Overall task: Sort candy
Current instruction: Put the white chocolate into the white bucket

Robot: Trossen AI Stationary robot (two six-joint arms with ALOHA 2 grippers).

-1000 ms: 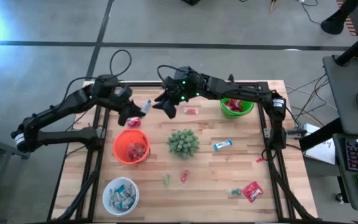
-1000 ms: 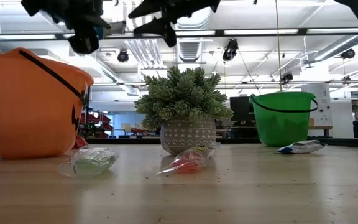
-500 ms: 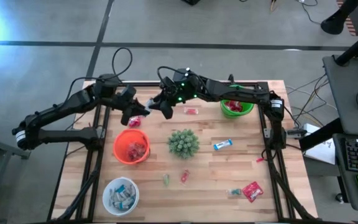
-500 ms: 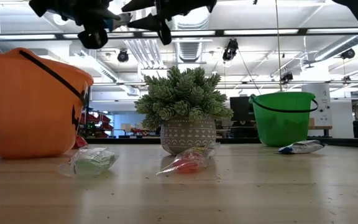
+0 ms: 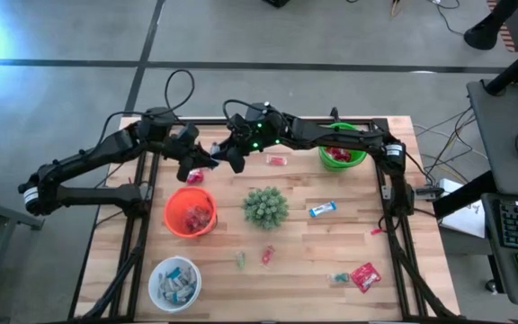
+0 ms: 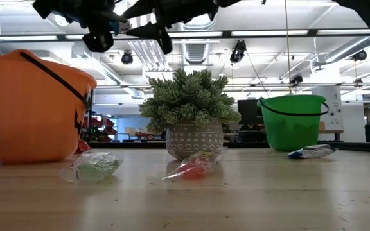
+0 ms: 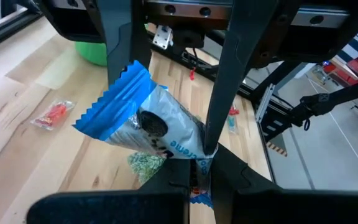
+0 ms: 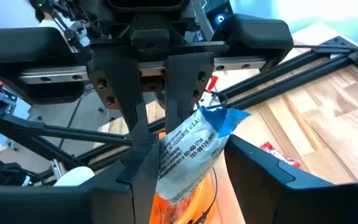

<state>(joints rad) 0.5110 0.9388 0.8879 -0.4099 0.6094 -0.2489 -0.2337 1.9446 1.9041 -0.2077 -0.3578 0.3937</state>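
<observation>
A blue-and-white candy bar (image 7: 148, 121) hangs in the air between my two grippers, above the table's far left part and just beyond the orange bowl (image 5: 190, 212). My left gripper (image 5: 198, 162) is shut on one end of it. My right gripper (image 5: 229, 155) faces it from the table's right, open, with a finger on either side of the bar (image 8: 191, 149); whether a finger touches the wrapper, I cannot tell. Both grippers show at the top of the low view, the left gripper (image 6: 101, 29) beside the right gripper (image 6: 156, 29). My left gripper pinches the bar's crimped end (image 7: 197, 171) between its two fingers, coming about level from the table's left. The bar is lifted clear and sticks out past the fingertips toward the right gripper, its other blue end (image 7: 114, 93) free.
The spiky plant (image 5: 265, 207) stands mid-table. A green bowl (image 5: 343, 153) holds red packets at the far right; a white bowl (image 5: 174, 282) holds blue-and-white bars near left. Loose candy: a red piece (image 5: 277, 161), a bar (image 5: 322, 210), a red packet (image 5: 365, 276), small pieces (image 5: 239, 259).
My right gripper has moved toward the table's left, up to the left gripper, until its open fingers stand around the bar. The left gripper has kept its hold on the bar and stayed almost in place.
</observation>
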